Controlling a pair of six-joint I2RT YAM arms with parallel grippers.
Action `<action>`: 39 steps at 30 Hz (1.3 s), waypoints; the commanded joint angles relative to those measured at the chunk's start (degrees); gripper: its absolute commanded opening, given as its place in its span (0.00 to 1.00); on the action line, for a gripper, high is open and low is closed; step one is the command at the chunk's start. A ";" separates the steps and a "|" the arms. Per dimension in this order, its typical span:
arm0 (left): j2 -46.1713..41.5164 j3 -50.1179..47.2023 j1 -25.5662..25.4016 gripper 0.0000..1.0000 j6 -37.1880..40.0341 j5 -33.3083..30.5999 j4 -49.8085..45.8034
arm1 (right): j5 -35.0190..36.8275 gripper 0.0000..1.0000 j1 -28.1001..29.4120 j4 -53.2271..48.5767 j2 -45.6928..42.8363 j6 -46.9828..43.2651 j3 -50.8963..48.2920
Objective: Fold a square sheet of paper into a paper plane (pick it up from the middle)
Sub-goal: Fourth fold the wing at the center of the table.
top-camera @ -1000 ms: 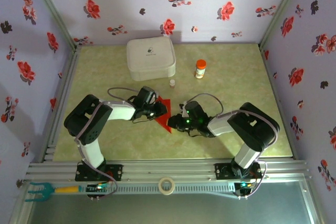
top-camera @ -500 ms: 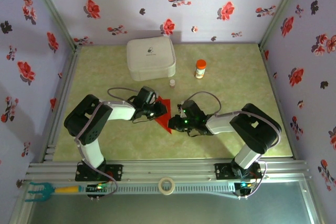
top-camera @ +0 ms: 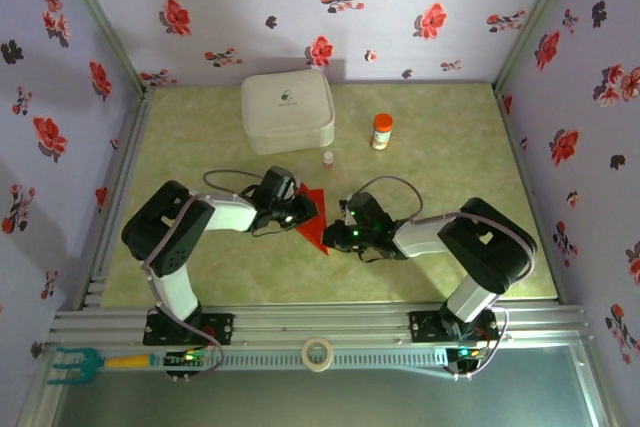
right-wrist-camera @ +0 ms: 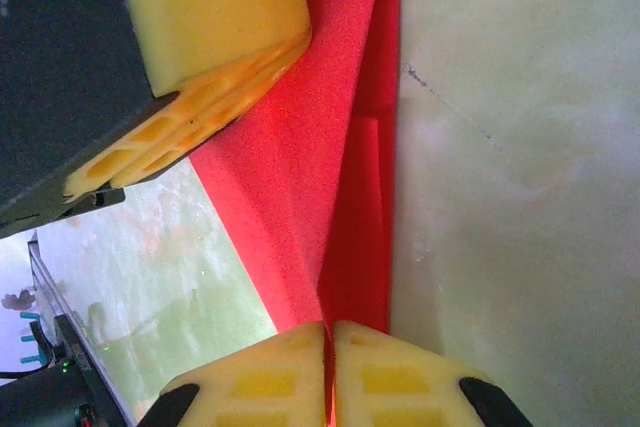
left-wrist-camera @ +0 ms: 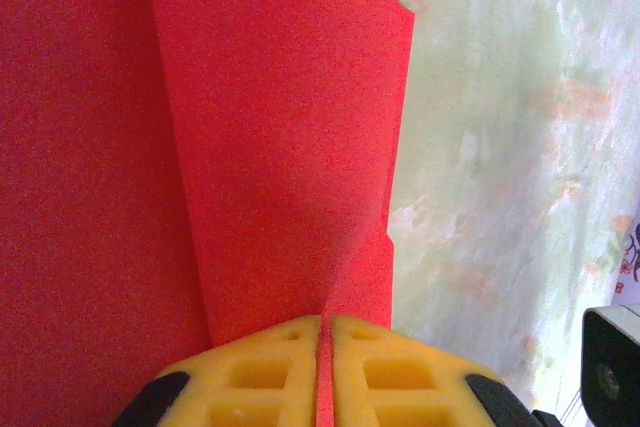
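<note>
Paper: The red paper (top-camera: pixel 312 219) lies mid-worktop between your two arms. It is already creased into a narrow wedge, and its layered flaps are plain in the left wrist view (left-wrist-camera: pixel 280 147). By my read it is not a finished dart yet.
Just changed: Over the last second your right hand (top-camera: pixel 336 235) edged slightly toward the paper and went from partly open to nearly closed.
Right hand: Its jaws are nearly together, with the paper's near corner caught in the seam (right-wrist-camera: pixel 328 339).
Left hand: Your left hand (top-camera: pixel 306 209) is clamped the same way as before, with a thin red line running between its pads (left-wrist-camera: pixel 326 332).
What it means: You now have the sheet pinned from both sides, so you look set for the next crease or a lift. Pull the hands apart and the thin paper may tear.
Around: The white case (top-camera: pixel 287 110), an orange-capped bottle (top-camera: pixel 381 131) and a small vial (top-camera: pixel 327 158) stand behind the paper, well apart from it. A tape roll (top-camera: pixel 318 354) and a teal tool (top-camera: pixel 88 361) sit at the near rail, off the worktop (top-camera: pixel 450 147).
In the way: Nothing lies between the hands and the paper. The squeeze is the hands themselves, as your left hand's finger (right-wrist-camera: pixel 210 7) sits just beside the right hand's grip.
</note>
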 commanded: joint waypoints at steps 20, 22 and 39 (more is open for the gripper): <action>-1.42 -2.93 -1.22 0.12 -1.97 -3.23 -2.03 | 0.55 0.15 0.17 -11.69 -1.32 -3.56 0.59; -1.34 -2.72 -1.19 0.12 -1.84 -3.06 -2.16 | 0.22 0.13 0.14 -10.37 -1.24 -2.86 0.05; -1.33 -3.04 -0.79 0.12 -1.92 -2.98 -2.19 | -1.21 0.13 0.00 -8.25 -3.67 -0.55 -2.73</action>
